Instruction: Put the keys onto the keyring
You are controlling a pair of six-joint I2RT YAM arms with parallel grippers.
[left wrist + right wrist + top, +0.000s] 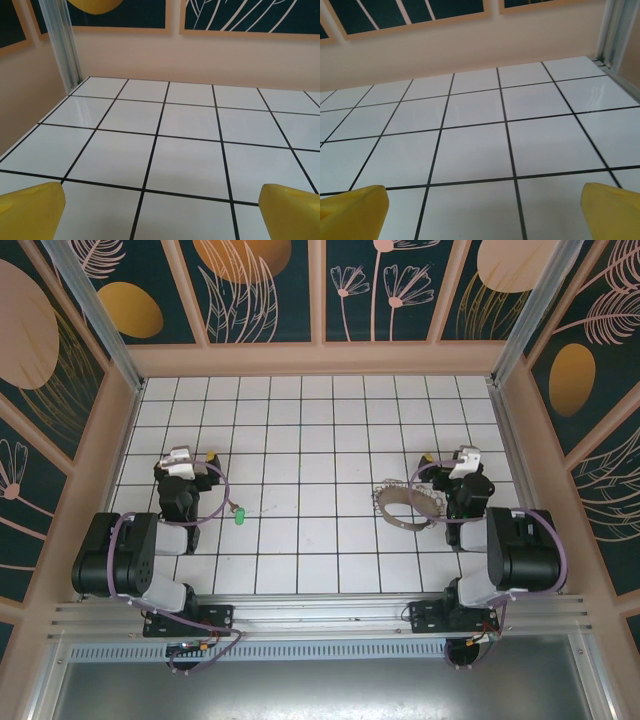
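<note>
Across the white tabletop [320, 420] gridded with black lines, two black arms folded low, elbows back by the near edge, wrists aimed at the far wall. At left, left gripper [188, 458] over bare tiles, yellow fingers [30, 210] spread wide, grasping nothing. At right, right gripper [462, 460] likewise released and empty. Just beside the right wrist, on its inner side, large thin brownish metal keyring [404, 504] fringed with silvery pieces, flat on the tiles. Near the left arm, tiny green-headed key [239, 512], well apart from the hoop.
</note>
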